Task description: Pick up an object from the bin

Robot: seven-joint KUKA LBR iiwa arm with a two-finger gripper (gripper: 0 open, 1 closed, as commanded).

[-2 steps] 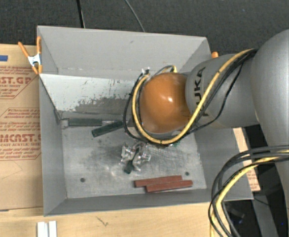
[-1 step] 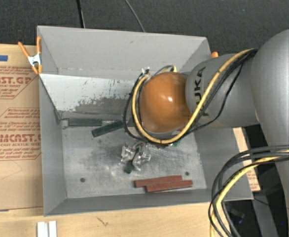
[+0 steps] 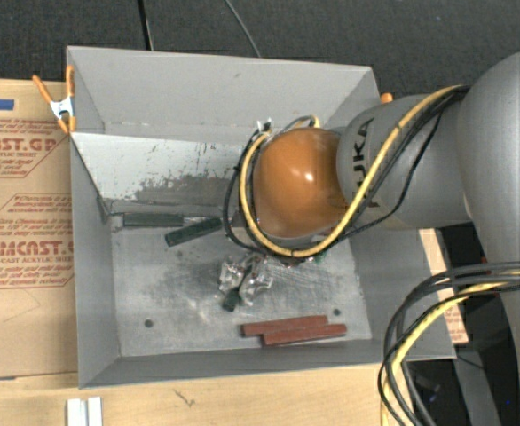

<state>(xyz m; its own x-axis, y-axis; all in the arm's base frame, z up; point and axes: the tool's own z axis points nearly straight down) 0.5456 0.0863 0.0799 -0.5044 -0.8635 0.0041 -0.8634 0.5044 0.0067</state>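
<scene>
The gripper (image 3: 245,278) is hanging low over the middle of the bin's floor, showing as a tangle of shiny metal parts. Whether it is open or closed cannot be told, since the parts are blurring together and the orange cover (image 3: 295,180) on the wrist is hiding everything above them. A small dark piece (image 3: 229,303) is lying at the gripper's lower left tip, touching it or just beside it. Its kind is hard to make out, and whether it is being gripped cannot be told.

Yellow and black cables (image 3: 253,204) are looping around the orange cover. Behind it the grey arm (image 3: 437,167) is reaching in from the right, carrying black letters (image 3: 356,162) that are reading "UKA"; the start of the word is being covered by the dome and a cable.

Two reddish-brown bars are lying flat near the gripper, towards the bin's near wall. Up and to the left, a dark green pen-like thing (image 3: 193,231) is lying tilted on the floor, its right end running under the cables. A longer dark bar (image 3: 153,221) is lying along the foot of the far sloping wall, just beside it. The grey bin (image 3: 153,87) is showing scuffed, worn patches on that wall and on the floor.
</scene>
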